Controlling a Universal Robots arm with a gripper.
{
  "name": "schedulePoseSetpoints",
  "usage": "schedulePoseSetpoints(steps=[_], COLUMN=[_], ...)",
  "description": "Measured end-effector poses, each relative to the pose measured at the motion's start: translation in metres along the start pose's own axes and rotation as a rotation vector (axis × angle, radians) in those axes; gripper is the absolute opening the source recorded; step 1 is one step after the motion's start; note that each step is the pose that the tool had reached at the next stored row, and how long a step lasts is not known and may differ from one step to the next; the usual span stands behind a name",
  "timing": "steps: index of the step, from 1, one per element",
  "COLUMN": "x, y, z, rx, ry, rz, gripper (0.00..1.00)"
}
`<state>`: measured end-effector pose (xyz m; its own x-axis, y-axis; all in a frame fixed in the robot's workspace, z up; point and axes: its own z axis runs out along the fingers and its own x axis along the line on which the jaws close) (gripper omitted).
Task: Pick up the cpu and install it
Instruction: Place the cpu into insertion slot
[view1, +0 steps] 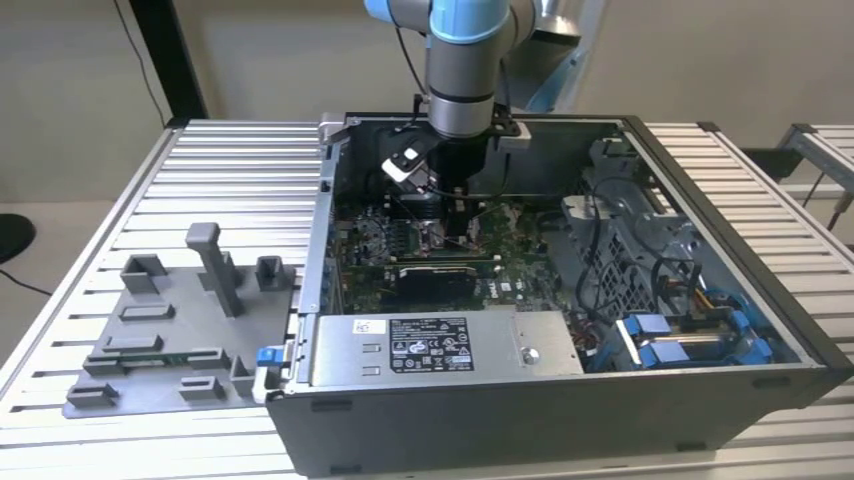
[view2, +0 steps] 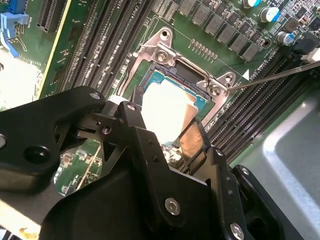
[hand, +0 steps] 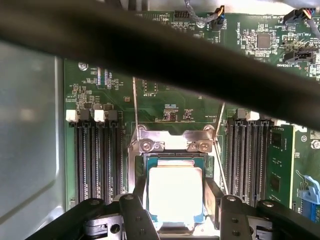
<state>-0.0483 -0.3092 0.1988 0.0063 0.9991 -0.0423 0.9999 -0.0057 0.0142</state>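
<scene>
Glossy, seemingly metal cpu (hand: 175, 192) top.

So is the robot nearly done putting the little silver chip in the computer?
Nearly. Done: the cpu is picked up and already down over the socket on the green motherboard. In hand: the gripper grips its two sides. Left: it hasn't let go, and I can't tell if the chip is fully seated.

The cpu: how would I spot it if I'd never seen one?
Look inside the open computer case, at the green motherboard. A metal-framed square socket sits between rows of black memory slots; the cpu is the flat, pale silver square inside it, brighter than everything around.
</scene>
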Motion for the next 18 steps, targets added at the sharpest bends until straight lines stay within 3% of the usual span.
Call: schedulePoseSetpoints(steps=[18], x=[0.0002], y=[0.0002], z=[0.0018], rx=[-0.0002], ry=[-0.0001], rz=[0.000], gripper=[0.00])
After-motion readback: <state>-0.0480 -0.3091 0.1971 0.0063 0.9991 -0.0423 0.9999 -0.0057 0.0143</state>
